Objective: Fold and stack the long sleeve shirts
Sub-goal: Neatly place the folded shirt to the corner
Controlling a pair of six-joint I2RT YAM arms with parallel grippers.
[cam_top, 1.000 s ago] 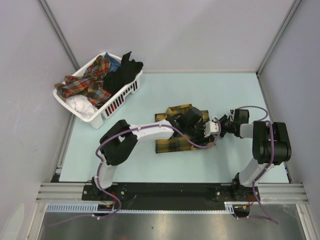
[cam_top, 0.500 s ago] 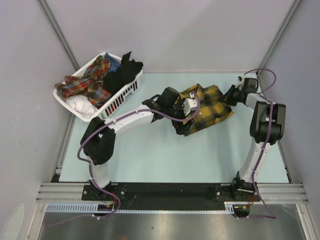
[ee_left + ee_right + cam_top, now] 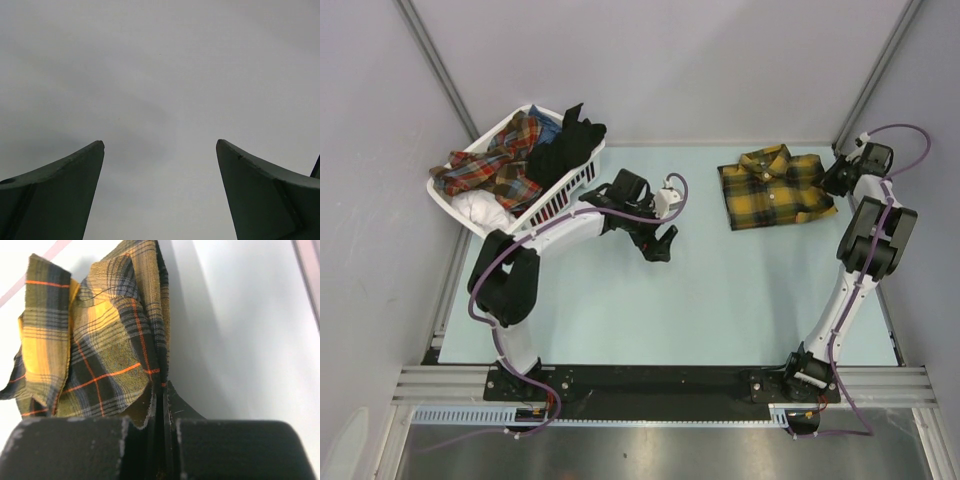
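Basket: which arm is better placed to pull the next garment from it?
Left. The left pincer hangs open and empty near the basket, while the right pincer is shut on the edge of the folded plaid shirt at the far right corner.

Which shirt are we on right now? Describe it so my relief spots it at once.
On the pale blue table, look to the far right corner, away from the white slatted plastic basket. There lies a folded mustard-yellow and black plaid collared shirt, one edge pinched between the fingers of the right gripper. It is the only garment outside the basket.
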